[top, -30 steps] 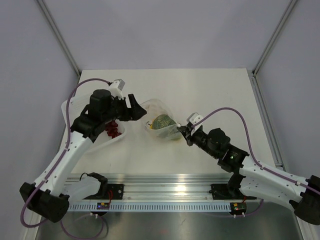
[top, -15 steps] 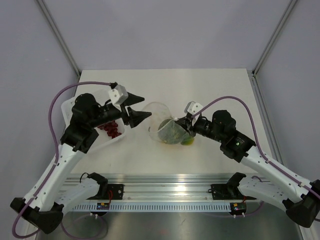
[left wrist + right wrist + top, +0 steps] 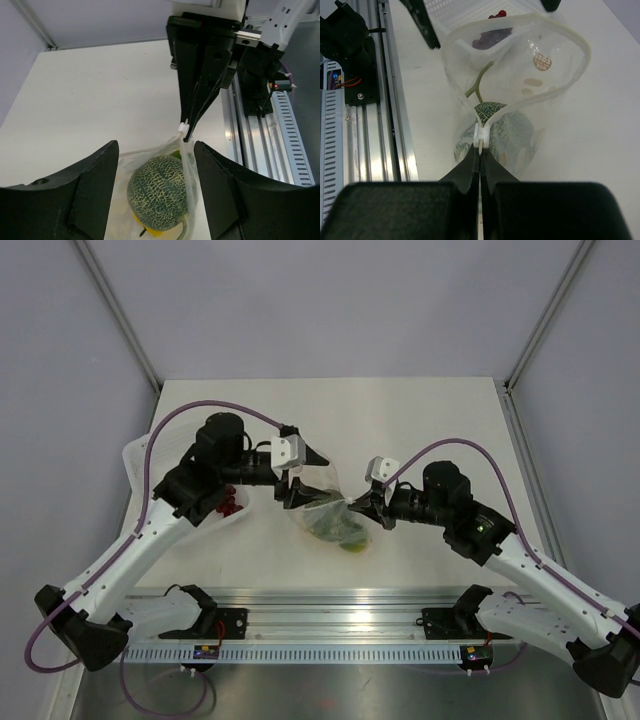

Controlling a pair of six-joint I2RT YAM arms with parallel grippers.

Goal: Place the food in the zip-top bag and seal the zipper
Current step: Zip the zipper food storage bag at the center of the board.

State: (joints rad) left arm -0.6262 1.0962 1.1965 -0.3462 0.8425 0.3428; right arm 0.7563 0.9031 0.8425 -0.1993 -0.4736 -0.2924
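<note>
The zip-top bag is clear with cream dots and hangs with its mouth open. The grey-green netted fruit sits inside it on the yellow fruit; both also show in the top view. My right gripper is shut on the white end piece of the zipper, holding that bag corner up. The zipper strip loops round the open mouth. My left gripper is open and empty, its fingers straddling the bag from above without touching it.
A white rigid tray with small red berries lies at the left, under the left arm. It also shows in the right wrist view. The aluminium rail runs along the near edge.
My left gripper has swung right from beside the bag to above the bag mouth. My right gripper has kept its hold on the bag's edge, and the bag has shifted slightly left.
</note>
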